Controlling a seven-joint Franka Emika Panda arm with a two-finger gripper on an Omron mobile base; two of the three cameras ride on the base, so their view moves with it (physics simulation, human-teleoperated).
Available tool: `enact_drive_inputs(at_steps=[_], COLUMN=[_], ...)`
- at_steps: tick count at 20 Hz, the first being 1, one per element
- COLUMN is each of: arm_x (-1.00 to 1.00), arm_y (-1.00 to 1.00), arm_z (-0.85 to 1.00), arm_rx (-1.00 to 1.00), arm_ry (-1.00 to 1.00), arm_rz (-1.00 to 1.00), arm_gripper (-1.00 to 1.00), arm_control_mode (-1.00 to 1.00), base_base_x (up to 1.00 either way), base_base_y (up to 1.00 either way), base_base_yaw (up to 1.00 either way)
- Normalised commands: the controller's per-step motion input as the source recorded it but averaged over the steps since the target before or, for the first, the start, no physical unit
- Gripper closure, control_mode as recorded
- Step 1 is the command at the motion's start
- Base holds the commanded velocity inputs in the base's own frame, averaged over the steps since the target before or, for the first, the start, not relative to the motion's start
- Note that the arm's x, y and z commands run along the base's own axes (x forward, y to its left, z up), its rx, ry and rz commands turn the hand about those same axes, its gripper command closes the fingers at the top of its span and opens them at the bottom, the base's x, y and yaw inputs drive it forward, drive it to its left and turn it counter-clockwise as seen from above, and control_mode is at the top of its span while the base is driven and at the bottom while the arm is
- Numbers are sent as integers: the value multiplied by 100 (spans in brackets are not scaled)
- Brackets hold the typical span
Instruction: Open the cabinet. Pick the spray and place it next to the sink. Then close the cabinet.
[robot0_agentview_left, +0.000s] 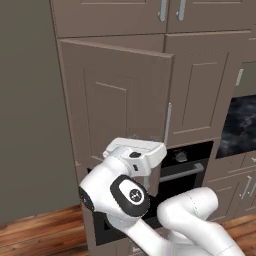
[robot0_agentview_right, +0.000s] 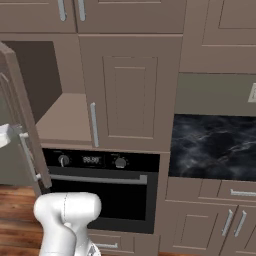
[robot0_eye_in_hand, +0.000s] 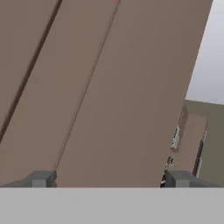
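The cabinet (robot0_agentview_left: 150, 90) has 2 tall grey-brown doors with recessed panels. Its left door (robot0_agentview_left: 112, 97) stands swung out toward the robot, while the right door (robot0_agentview_right: 131, 92) sits flat and shut with its long silver bar handle (robot0_agentview_right: 93, 125) upright near the inner edge. In the right base view the opening shows a plain tan shelf (robot0_agentview_right: 62, 117) and a darker back wall; no bottle can be made out on the part of the shelf that shows.

The gripper (robot0_eye_in_hand: 109, 179) is right up against the open door — in the hand view its 2 dark fingertips (robot0_eye_in_hand: 41, 178) stand far apart at the bottom edge, spread wide with nothing between them, and the brown door face runs across just ahead. In the left base view the white hand (robot0_agentview_left: 136, 155) sits low beside the open door's handle (robot0_agentview_left: 167, 122), at the door's free edge.

Below the cabinet is a black oven (robot0_agentview_right: 102, 192) with knobs and a silver bar. To its right lies a dark marbled counter (robot0_agentview_right: 215, 145) over lower drawers.
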Motion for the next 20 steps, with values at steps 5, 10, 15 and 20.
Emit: enact_drive_inputs(at_steps=[5,10,15,20], arm_x=[48,55,48,52], arm_y=[-41,-22,-14,-15], arm_z=[3,13,8,14], arm_rx=[0,0,0,0], arm_ry=[5,4,1,0], arm_rz=[6,11,10,10], arm_gripper=[-100,-100,-100,-100], arm_control_mode=[-100,-100,-100,-100], base_base_x=[0,0,0,0], base_base_y=[0,0,0,0], base_base_yaw=[0,0,0,0])
